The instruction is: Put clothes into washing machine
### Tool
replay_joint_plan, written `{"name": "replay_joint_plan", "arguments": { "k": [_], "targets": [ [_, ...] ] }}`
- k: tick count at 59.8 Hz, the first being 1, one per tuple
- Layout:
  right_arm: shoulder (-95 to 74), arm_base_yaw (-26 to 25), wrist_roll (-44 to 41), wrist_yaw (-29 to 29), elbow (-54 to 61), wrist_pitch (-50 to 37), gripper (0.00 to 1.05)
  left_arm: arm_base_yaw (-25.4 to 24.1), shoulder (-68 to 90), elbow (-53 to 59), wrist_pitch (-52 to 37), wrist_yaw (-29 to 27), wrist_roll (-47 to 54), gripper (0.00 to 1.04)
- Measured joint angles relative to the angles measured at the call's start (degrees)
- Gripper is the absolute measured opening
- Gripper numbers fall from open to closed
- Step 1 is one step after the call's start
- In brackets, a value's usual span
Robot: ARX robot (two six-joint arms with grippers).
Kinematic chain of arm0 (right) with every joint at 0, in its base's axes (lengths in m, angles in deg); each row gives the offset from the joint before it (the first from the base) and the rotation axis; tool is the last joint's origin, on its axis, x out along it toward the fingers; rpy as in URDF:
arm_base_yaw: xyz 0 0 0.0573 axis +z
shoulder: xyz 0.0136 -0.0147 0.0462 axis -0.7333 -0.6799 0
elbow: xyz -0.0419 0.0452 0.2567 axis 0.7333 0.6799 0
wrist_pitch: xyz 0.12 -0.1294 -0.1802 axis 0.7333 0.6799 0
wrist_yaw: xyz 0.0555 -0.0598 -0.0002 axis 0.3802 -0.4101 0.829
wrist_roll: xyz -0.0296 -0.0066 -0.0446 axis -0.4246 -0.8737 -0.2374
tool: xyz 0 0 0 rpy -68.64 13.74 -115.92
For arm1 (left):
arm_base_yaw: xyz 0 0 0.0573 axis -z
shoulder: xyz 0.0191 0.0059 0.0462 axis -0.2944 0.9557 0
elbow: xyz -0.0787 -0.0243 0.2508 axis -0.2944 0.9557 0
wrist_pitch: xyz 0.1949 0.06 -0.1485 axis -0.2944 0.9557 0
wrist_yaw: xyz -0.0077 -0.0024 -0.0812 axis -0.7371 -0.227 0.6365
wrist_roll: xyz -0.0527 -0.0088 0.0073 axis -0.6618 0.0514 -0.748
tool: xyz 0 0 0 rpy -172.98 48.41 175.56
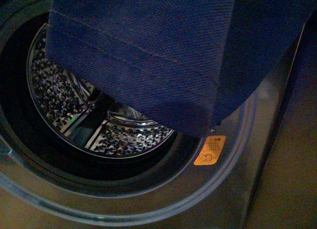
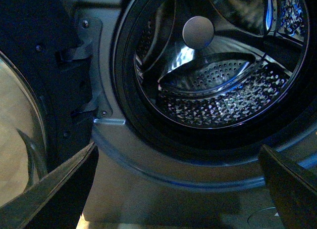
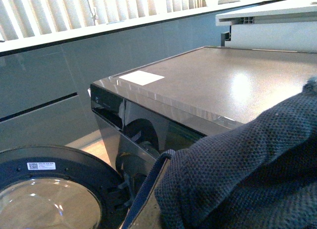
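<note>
Clothes [image 1: 148, 51], one dark blue garment, hang in front of the upper part of the washing machine's [image 1: 247, 179] round opening, their lowest corner just above the machine's orange sticker [image 1: 209, 150]. The steel drum [image 2: 218, 90] and its cream hub [image 2: 198, 32] show bare. The left hand [image 2: 178, 147] faces the drum, spread wide and empty. Fabric hides the right hand, so I cannot tell its grip. The door [image 3: 49, 189] stands open.

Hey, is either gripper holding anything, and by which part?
Left gripper is open, empty. The clothes hang bunched over the right wrist camera, probably in the right gripper; it and the grasp point are hidden.
</note>
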Motion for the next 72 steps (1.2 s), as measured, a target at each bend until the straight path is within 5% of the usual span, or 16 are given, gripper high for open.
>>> {"name": "replay_joint_plan", "arguments": {
  "k": [32,36,42,54,72],
  "targets": [
    [0.0,0.0,-0.02,0.0,0.0,0.0,0.05,-0.09,0.02,0.0,-0.04,0.39,-0.26,0.98],
    [0.0,-0.02,-0.02,-0.02,0.0,0.0,0.05,-5.29,3.69,-0.07,-7.19,14.84,-6.54,0.98],
    [0.02,0.04,-0.02,0.04,0.02,0.0,0.05,-11.61,16.59,-2.29,-22.38,29.03,-14.43,0.98],
    [0.04,0.04,-0.02,0.02,0.02,0.0,0.05,-10.56,38.58,-16.26,-39.17,33.66,-16.63,0.98],
    [0.09,0.04,-0.02,0.02,0.02,0.0,0.05,1.36,52.61,-30.42,-50.4,48.35,-20.98,0.98]
  ]
}}
